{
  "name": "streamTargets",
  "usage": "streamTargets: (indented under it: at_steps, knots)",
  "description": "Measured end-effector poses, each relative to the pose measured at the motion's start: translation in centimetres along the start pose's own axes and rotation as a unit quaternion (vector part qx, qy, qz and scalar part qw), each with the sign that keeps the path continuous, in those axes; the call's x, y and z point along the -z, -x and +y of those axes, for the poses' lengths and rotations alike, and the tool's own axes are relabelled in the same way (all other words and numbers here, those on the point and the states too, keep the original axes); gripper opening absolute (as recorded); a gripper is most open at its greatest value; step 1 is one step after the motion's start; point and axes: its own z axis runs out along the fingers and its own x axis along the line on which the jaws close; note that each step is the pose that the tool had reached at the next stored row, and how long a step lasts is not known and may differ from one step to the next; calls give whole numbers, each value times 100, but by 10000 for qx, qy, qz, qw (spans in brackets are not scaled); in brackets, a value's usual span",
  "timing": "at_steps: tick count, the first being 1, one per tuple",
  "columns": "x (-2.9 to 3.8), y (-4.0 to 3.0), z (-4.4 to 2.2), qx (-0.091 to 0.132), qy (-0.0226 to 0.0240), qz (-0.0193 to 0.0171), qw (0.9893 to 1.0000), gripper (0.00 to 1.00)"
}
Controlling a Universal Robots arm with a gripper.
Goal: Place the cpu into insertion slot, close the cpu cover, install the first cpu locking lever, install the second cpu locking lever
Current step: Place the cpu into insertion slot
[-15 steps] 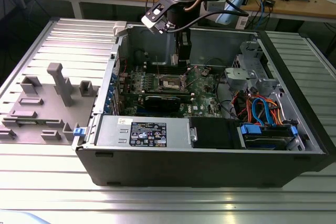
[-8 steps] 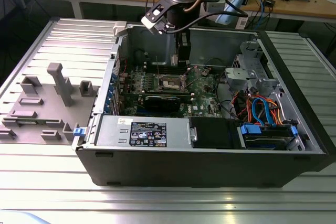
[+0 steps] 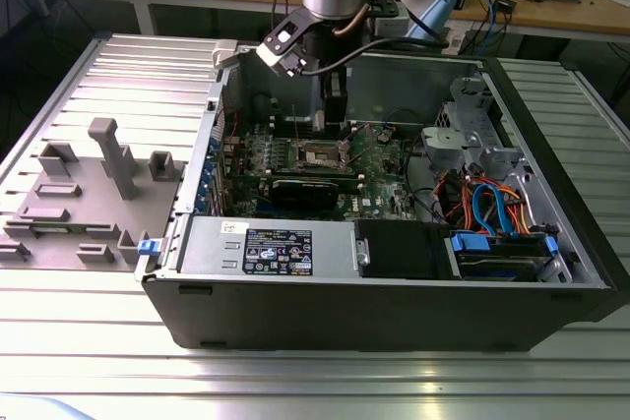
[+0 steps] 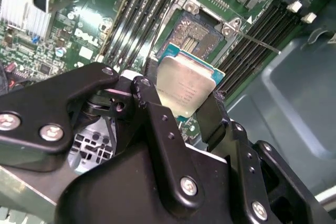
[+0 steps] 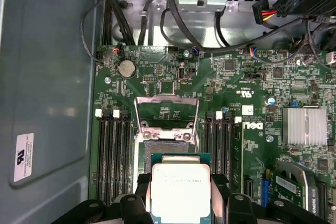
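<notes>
Jaws clenched on the cpu hold it above the open insertion slot, cpu cover raised; lowered askew or misaligned, it could damage the slot's contacts.

cpu sides behind end effector

insertion slot uncovered, overhung by cpu clamped in gripper | sides hemmed by memory slots | one edge blocked by opened cpu cover
</notes>
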Motion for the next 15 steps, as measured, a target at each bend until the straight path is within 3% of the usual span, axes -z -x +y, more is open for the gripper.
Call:
streamTargets:
  at_steps: [4, 11, 15]
  knots:
    - [-74, -3, -8, 1, 0, 1, 10000, 54]
    - [-81, -3, -9, 0, 0, 0, 10000, 54]
    - [-132, -2, -14, -1, 0, 7, 10000, 54]
